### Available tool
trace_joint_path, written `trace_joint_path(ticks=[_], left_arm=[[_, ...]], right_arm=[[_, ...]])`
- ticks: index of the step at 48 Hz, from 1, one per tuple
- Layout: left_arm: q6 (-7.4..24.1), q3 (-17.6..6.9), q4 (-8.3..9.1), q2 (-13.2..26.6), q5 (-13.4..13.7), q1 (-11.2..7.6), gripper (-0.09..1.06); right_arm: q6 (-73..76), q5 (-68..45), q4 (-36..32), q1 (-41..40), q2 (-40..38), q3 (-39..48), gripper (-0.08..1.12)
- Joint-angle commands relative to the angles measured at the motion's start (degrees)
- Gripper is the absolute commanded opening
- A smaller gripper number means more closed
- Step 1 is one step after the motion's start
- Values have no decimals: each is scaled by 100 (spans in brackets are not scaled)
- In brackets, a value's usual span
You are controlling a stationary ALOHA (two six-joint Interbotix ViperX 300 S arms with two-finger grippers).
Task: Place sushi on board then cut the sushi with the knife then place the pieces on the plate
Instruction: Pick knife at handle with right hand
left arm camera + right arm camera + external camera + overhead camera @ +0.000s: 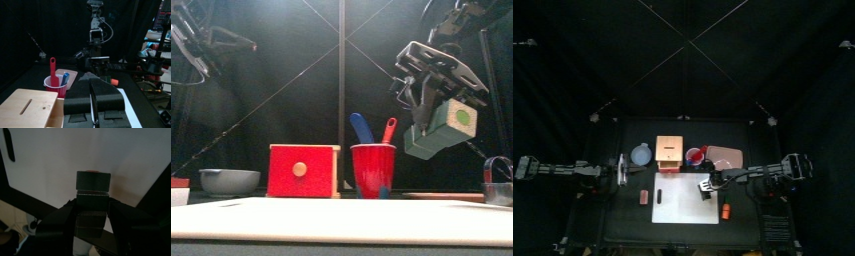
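1. While the right arm reaches in from the right side, its wrist is bent downward and the right gripper (92, 208) is held over the right part of the white cutting board (680, 205).
2. The sushi roll (449, 125) is clamped between the two jaws of this gripper. It is held tilted in the air, clearly apart from the board under it.
3. The roll is made of dark green square blocks joined in a row, and a pale green round face is seen on its raised end.
4. The left arm is held raised at the left side of the table. The jaws of the left gripper (95, 95) are pressed together with nothing between them.
5. The board is flat, smooth and rectangular.
6. Behind the board a pale wooden box (302, 170) with a red square front and a round knob is placed.
7. Just beside it a round red cup (373, 170) is standing, and a blue knife (362, 127) and a red knife (389, 129) are kept upright in it.
8. The flat pink tray (727, 155) is found to the right of the cup, and a rounded blue-grey bowl (229, 181) to the left of the box.
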Motion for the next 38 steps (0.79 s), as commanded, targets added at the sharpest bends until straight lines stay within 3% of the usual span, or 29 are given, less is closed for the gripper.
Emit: trace_joint_path(ticks=[1, 7, 14, 21, 29, 33, 38], left_arm=[[9, -44, -9, 18, -26, 0, 12], [35, 53, 9, 18, -35, 26, 12], [0, 123, -9, 18, -26, 35, 12], [-9, 149, -9, 18, -26, 18, 12], [0, 114, -9, 18, -26, 18, 12], [9, 79, -9, 18, -26, 18, 12], [9, -18, -9, 26, -35, 35, 12]], right_arm=[[738, -79, -589, 97, 237, -325, 64], [932, -255, -756, 264, 694, -694, 72], [861, -281, -483, 325, 1301, -1028, 86], [765, -290, -536, 316, 1274, -1107, 90], [668, 510, -879, 290, 431, -703, 90], [668, 1090, -1107, 272, -457, -132, 90], [475, 861, -1336, -26, -1661, 773, 90]])
